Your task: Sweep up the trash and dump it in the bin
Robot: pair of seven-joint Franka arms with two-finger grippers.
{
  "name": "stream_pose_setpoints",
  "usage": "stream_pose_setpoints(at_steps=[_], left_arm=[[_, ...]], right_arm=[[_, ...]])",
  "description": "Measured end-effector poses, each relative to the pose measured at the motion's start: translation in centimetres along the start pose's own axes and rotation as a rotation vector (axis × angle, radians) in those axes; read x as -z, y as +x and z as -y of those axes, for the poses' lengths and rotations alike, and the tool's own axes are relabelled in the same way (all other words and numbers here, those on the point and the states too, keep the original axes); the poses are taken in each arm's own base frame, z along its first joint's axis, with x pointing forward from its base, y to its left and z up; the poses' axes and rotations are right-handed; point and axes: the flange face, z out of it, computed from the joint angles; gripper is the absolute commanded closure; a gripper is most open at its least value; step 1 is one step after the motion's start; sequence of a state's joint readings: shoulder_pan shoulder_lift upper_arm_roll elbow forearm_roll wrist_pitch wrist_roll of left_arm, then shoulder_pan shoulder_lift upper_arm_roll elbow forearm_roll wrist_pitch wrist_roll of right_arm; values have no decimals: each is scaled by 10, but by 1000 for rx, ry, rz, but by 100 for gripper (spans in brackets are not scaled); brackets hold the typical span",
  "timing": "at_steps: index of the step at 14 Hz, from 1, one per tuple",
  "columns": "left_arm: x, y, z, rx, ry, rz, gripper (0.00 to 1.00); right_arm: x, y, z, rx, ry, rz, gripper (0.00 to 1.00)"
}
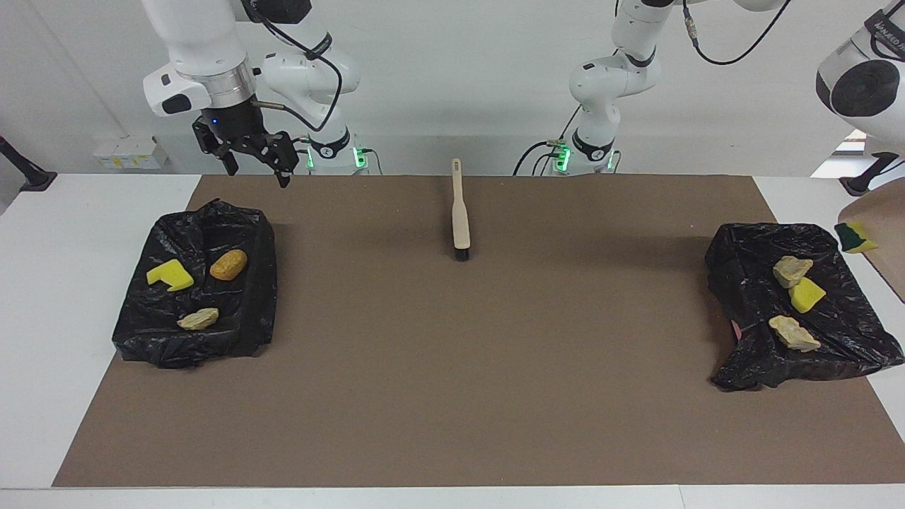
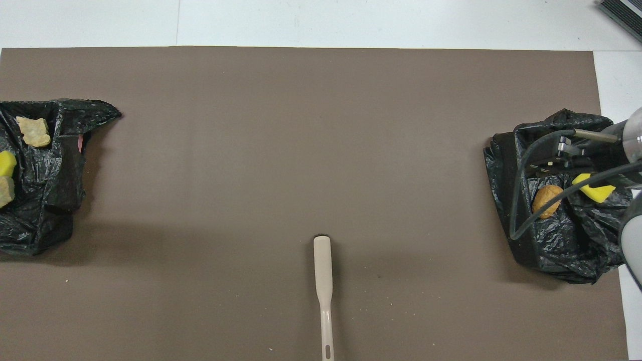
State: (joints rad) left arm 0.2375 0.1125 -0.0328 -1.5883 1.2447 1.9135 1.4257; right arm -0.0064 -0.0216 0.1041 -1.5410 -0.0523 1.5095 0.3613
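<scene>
No legible text, labels or signs anywhere.

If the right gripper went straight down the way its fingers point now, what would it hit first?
Most likely the bin bag at the right arm's end of the table, near its rim nearest the middle of the mat. The right gripper hangs open above that edge, pointing down and empty; depth is unclear, so it might meet the brown mat instead.
</scene>
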Motion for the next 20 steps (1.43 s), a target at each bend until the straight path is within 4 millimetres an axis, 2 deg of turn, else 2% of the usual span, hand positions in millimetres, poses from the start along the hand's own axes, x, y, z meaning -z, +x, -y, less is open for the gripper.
stream_pose_setpoints(at_steps=[9,11,13,15,16,20], left_arm=[[8,49,-20,134,-245,-493,100],[15,62,-26,176,-309,-587,100],[30,77,-35,250,-384,-645,100],[57,100,-44,343,-467,-686,100],[77,115,-47,386,-497,-695,100],[175,179,-57,564,-623,-717,100]], right_arm=[[0,0,0,0,0,0,0],[0,0,0,0,0,0,0],[0,0,0,0,0,0,0],[0,0,0,0,0,0,0],[0,0,0,0,0,0,0],[0,0,0,0,0,0,0]])
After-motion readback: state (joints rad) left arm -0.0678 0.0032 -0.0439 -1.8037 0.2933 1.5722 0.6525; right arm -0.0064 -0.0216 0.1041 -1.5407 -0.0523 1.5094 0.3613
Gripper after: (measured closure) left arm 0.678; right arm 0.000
